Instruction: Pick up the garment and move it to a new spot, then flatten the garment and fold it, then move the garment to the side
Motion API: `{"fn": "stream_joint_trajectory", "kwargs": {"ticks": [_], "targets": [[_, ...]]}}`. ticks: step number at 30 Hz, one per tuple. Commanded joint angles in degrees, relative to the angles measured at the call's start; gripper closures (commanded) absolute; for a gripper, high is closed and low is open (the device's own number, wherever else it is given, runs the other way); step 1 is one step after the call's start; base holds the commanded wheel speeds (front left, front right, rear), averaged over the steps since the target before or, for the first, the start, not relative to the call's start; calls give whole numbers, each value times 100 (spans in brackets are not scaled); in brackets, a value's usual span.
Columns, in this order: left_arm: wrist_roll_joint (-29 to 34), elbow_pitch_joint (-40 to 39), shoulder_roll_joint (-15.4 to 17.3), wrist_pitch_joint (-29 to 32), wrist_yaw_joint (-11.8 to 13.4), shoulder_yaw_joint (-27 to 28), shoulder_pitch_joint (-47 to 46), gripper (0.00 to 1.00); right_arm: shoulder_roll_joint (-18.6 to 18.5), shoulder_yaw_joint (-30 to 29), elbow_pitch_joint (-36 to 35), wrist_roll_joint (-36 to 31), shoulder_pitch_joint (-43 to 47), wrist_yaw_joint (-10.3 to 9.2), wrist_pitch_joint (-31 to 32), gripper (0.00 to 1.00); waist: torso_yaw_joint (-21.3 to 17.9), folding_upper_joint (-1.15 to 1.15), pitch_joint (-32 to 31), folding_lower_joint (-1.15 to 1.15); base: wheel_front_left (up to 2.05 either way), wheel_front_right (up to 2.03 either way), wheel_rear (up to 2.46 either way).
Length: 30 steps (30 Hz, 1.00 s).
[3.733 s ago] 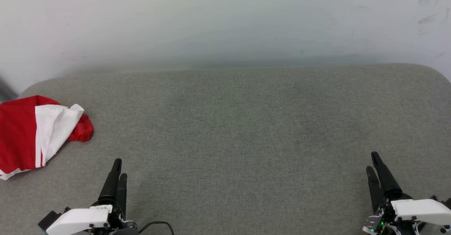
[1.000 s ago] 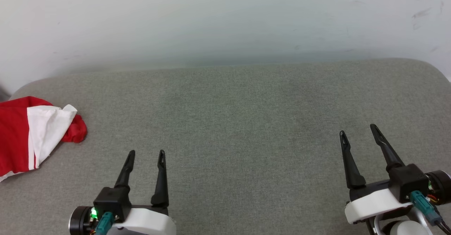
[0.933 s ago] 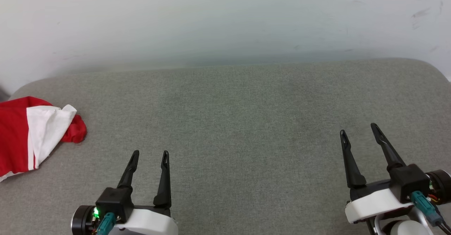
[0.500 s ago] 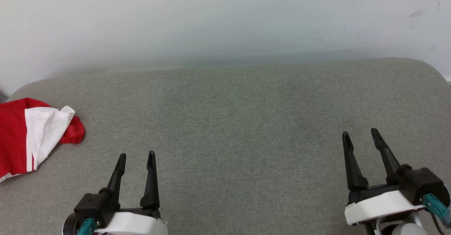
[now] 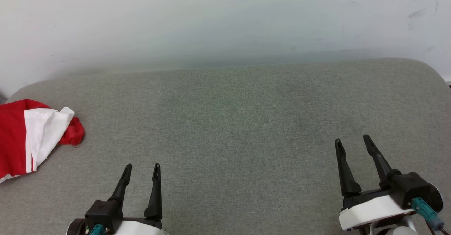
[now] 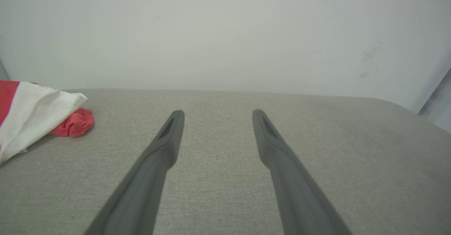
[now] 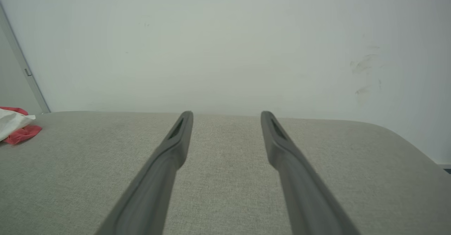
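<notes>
place: bare indoor room, kind unclear | evidence: grey fabric-covered worktop (image 5: 246, 122), rounded corners | scuffed plain white wall (image 5: 225, 16) behind

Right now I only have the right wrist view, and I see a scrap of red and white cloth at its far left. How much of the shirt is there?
Observer: The head view shows more of the shirt. It is a crumpled heap at the left end of the grey cushion, with a white panel lying over red, and it runs off that view's left edge.
Operator: Is the left gripper on it?
Observer: No. The left gripper is open and apart from the shirt, to its right and nearer the robot, with bare cushion between them.
</notes>
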Motion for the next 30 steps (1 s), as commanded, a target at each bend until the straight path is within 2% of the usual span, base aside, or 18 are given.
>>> {"fn": "stream_joint_trajectory", "kwargs": {"ticks": [1, 9, 15, 16, 30], "targets": [[76, -12, -7, -51, 30, -1, 61, 0, 7, 9, 20, -74, 41, -2, -38, 0, 0, 0, 0, 0, 0, 0, 0], [79, -33, -8, -39, 36, -14, 28, 0, 7, 34, 86, -1, 45, -2, -36, 0, 36, 0, 19, 0, 0, 0, 0], [115, -23, -7, -39, 35, 28, -7, 0, 8, 82, 73, -35, 98, -2, -36, 0, 237, 0, 31, 0, 0, 0, 0], [135, -34, -7, -39, 20, 91, 17, 0, 8, 149, 60, -65, 109, -2, -35, 0, 407, 0, 25, 0, 0, 0, 0], [221, -66, -8, -39, -24, 307, 72, 0, 7, 511, 67, -169, 129, -2, -35, 0, 1418, 0, 50, 0, 0, 0, 0]]}}
